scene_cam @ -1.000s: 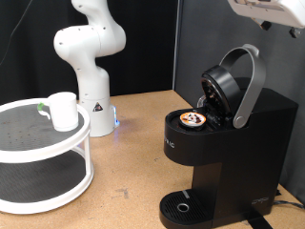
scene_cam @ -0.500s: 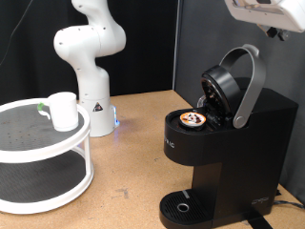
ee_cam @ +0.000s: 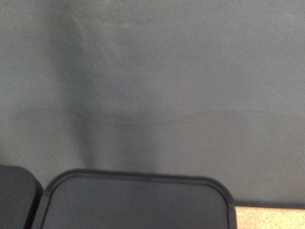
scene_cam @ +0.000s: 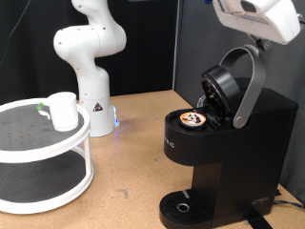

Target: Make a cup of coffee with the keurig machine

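Note:
The keurig machine (scene_cam: 257, 143) stands at the exterior view's right with its lid raised and the grey handle (scene_cam: 250, 81) up. A pod with a brown patterned top (scene_cam: 193, 119) sits in the open chamber. The round drip plate (scene_cam: 181, 205) below has nothing on it. The white cup (scene_cam: 63, 111) stands on the top tier of a round white stand (scene_cam: 38, 143) at the left. My gripper's white hand (scene_cam: 250, 17) hovers above the raised handle, and its dark fingertips show just beneath it. In the wrist view a black flat surface (ee_cam: 133, 202) and grey backdrop appear.
A white robot arm base (scene_cam: 88, 57) stands at the back, beside the stand. The wooden table (scene_cam: 133, 162) stretches between the stand and the machine. A dark panel rises behind the machine.
My hand has moved downward from the top right corner, closer to the raised lid handle. Cup, pod and machine are unchanged.

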